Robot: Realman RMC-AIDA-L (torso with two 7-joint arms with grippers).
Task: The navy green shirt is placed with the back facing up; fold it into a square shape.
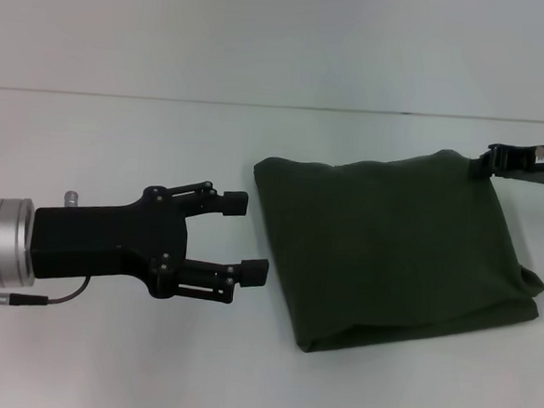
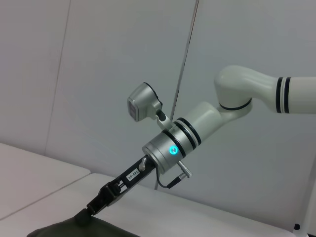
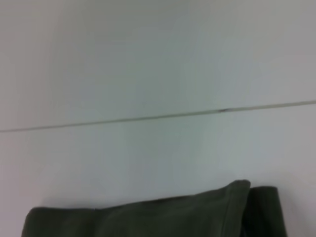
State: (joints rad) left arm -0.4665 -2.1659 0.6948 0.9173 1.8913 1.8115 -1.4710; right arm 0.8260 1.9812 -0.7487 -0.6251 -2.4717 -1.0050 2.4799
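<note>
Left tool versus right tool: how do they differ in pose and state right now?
The left tool hovers beside the navy green shirt, jaws open, touching nothing; the right tool sits at the shirt's far right corner, apparently pinching the cloth. The left shows fully in the head view; the right is mostly cut off. Both are black.

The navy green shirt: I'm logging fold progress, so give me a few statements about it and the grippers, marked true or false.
1. The navy green shirt lies folded into a rough square on the white table. True.
2. The left gripper is clamped on the shirt. False: it is open, beside the shirt's edge, apart from it.
3. The right gripper is at the shirt's far right corner. True.
4. The shirt's sleeves are spread out flat. False: no sleeve shows spread out.
</note>
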